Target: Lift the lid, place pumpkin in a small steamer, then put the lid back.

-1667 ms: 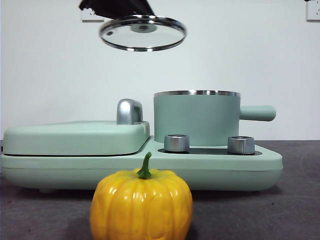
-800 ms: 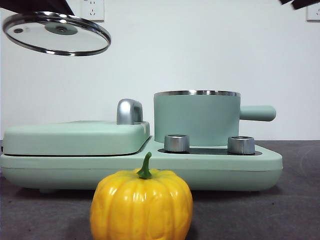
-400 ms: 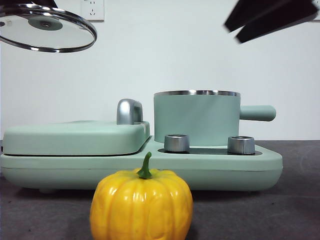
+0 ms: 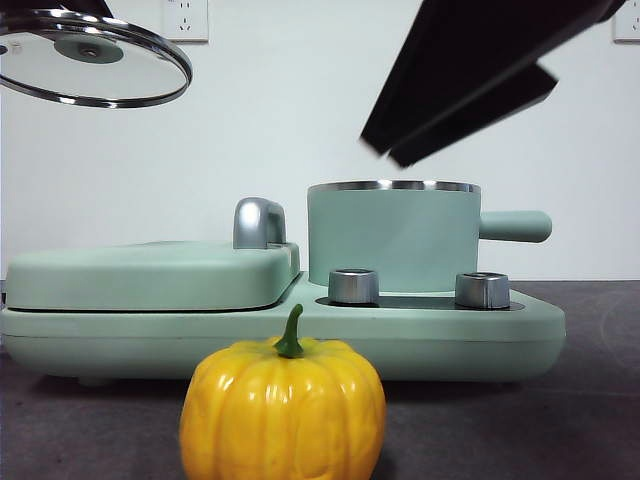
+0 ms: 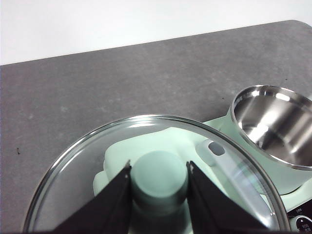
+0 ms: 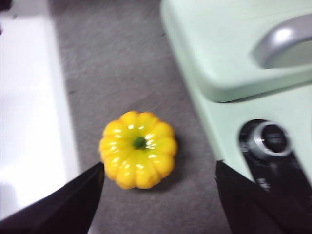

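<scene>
My left tool (image 5: 158, 187) was clamped on the knob of the lid (image 4: 90, 58), holding it high and off to one side, well clear of the steamer (image 4: 392, 235), which stood open on its base. The pumpkin (image 4: 283, 405) sat on the counter (image 6: 126, 58) in front of the appliance, stem up, apart from everything. My right tool (image 6: 158, 195) hung above it with its jaws spread wide — wider than the fruit.

I judged the pumpkin light, hard and hollow, so it would not give under pressure; its glossy skin looked slippery and its round sides could squirt out of a weak pinch. The best hold, I thought, was across the widest part, jaws seated in opposite grooves between ribs — not the thin stem.
</scene>
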Tool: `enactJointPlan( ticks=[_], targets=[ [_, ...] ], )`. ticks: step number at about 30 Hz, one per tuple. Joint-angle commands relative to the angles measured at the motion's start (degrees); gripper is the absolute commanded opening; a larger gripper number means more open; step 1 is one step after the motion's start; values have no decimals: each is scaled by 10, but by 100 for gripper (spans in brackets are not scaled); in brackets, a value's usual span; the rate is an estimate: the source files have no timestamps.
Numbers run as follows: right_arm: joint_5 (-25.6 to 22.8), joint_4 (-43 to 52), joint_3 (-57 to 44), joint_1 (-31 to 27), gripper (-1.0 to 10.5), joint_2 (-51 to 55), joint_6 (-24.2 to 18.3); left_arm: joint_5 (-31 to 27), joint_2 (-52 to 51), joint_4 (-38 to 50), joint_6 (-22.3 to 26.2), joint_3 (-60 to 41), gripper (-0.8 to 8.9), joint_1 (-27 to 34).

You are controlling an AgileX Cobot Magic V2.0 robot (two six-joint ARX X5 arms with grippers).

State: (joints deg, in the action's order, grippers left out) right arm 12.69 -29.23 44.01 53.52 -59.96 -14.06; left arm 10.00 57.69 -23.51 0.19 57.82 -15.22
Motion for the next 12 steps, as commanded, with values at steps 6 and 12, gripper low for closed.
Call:
enactJointPlan(
  ticks=[6, 12],
  targets=[
    [-11, 23, 7, 40, 406, -73, 1, 0, -1, 19, -5, 8, 10, 0],
    [-10, 70, 7, 41, 452, -118, 1, 0, -1, 19, -4, 8, 10, 0]
  ],
)
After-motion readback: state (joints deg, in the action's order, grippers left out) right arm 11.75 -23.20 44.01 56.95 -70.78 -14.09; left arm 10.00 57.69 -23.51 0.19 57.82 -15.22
